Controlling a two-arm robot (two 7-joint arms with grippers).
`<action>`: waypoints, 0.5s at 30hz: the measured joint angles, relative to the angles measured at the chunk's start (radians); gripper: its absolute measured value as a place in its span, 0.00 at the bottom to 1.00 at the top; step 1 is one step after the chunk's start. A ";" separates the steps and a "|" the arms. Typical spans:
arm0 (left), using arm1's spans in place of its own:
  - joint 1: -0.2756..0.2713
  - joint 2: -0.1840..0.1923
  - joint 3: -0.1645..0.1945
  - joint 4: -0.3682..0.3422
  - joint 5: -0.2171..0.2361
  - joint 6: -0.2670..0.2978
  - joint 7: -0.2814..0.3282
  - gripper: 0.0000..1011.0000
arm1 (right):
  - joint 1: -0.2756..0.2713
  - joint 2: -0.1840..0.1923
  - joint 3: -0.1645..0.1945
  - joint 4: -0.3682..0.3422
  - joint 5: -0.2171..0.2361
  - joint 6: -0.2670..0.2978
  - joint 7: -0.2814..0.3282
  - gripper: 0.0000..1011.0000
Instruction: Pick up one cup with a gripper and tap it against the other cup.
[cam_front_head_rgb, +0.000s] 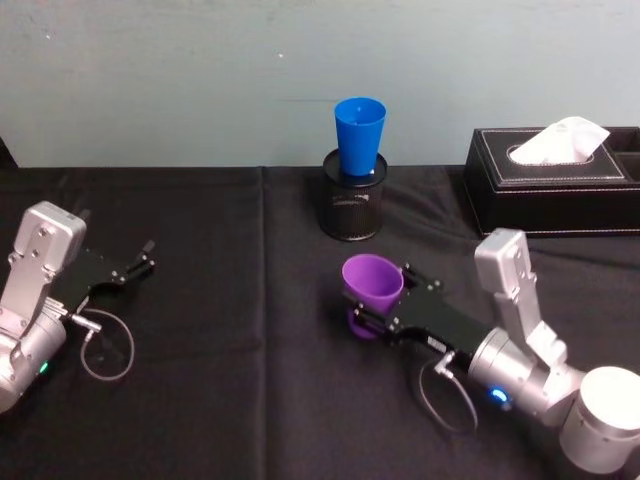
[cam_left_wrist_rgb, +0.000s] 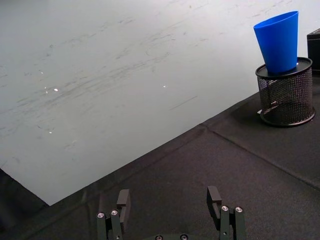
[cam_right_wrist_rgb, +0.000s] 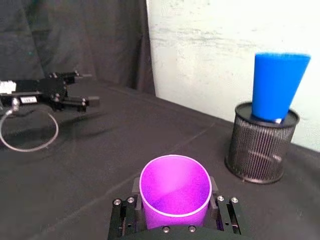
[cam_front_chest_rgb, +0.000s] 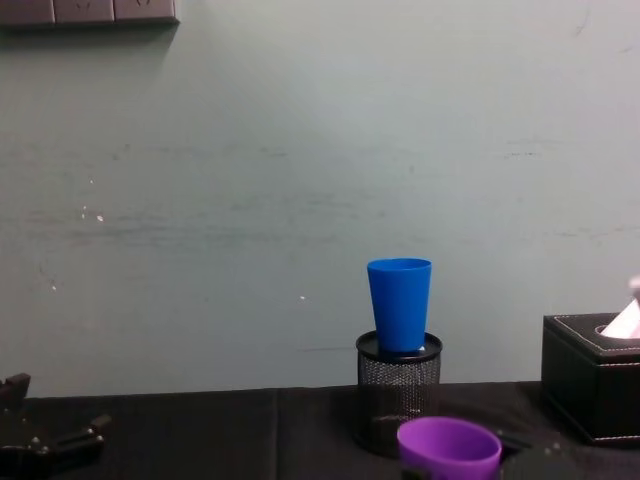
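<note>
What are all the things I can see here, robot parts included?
purple cup: one, purple, on the table's right half, between the right gripper's fingers
blue cup: one, bright blue, upright on the top of the mesh pen holder
mesh pen holder: one, black, at the back middle of the table
tissue box: one, black with a white tissue, back right
tablecloth: one, black, covering the table
wall: one, pale green, behind the table
right gripper: one, black on a silver arm, closed around the purple cup
left gripper: one, black, open, idle at the table's left
</note>
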 joint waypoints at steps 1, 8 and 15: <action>0.000 0.000 0.000 0.000 0.000 0.000 0.000 0.99 | 0.000 0.000 0.000 0.000 0.000 0.000 0.000 0.72; 0.000 0.000 0.000 0.000 0.000 0.000 0.000 0.99 | -0.014 0.037 0.033 -0.130 0.033 0.104 -0.003 0.72; 0.000 0.000 0.000 0.000 0.000 0.000 0.000 0.99 | -0.003 0.063 0.049 -0.204 0.077 0.177 -0.002 0.72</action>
